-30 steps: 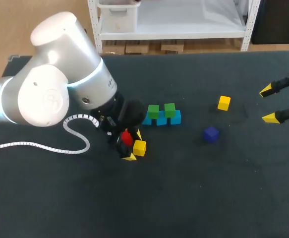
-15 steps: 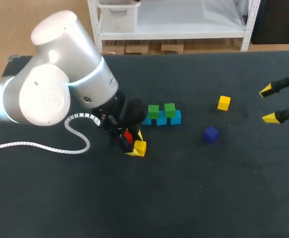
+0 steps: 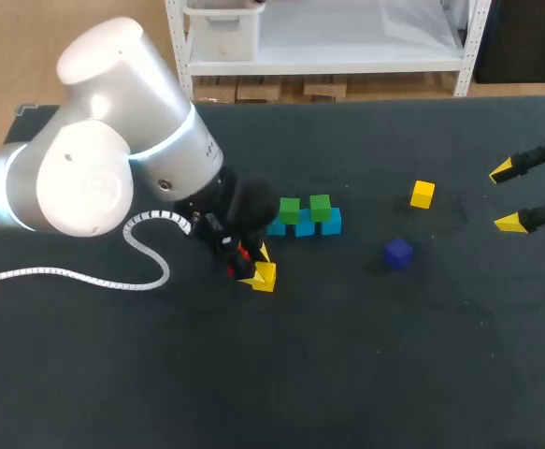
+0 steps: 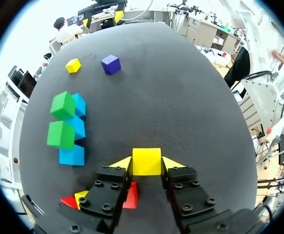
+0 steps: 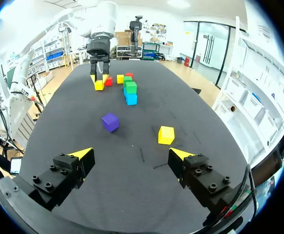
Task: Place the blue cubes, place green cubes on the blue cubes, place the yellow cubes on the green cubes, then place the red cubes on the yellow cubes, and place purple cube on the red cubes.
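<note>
Yellow cube | between left gripper fingertips, both tips clamping its sides | near-left of blue cubes | right gripper jaws wide apart, far right

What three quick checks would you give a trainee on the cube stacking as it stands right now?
1. True or false: the left gripper has a yellow cube clamped between its fingers.
2. How many green cubes sit on the row of blue cubes?
3. The right gripper is: A open, holding nothing; B shut on a cube; C out of sight.
Key: 1 true; 2 two; 3 A.
</note>
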